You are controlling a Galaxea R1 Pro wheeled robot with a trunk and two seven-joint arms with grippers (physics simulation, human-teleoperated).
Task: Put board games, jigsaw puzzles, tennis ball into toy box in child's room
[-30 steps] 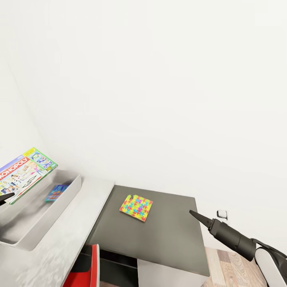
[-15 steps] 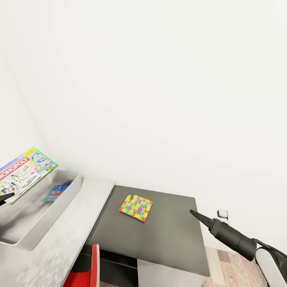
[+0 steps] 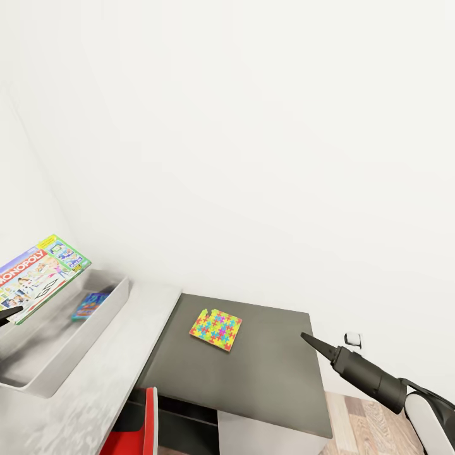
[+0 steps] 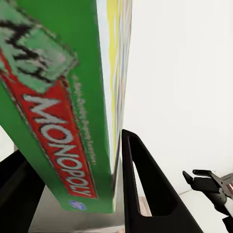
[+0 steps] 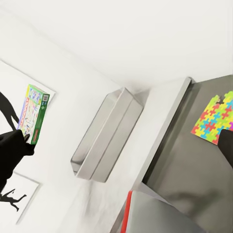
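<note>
At the near edge of the table: a red chair back [image 3: 150,422] pokes up below the step where the pale top drops to the dark one.
Right hand: the right hand [image 3: 308,339] hangs over the near right part of the dark top, carrying nothing; its fingers are open, spread wide apart.
Jigsaw puzzle: one mosaic jigsaw puzzle [image 3: 216,329] lies flat on the dark top of the table [image 3: 272,373], toward its far left corner, well apart from the right hand.
Toy box: the grey toy box [image 3: 95,319] sits on the pale top, along its left side; a small blue board game [image 3: 90,304] already rests inside near the far end.
Left hand: the left hand [image 4: 116,194] is clamped on the edge of the Monopoly box [image 3: 39,275], one finger on each face as the left wrist view shows, holding it tilted in the air above the toy box's left side.
Step in hand: I'd judge the Monopoly box is about to be dropped into the toy box.
Next move: it seems to call for lowering and flattening the box over the open bin, then parting the fingers; the puzzle would come after.
</note>
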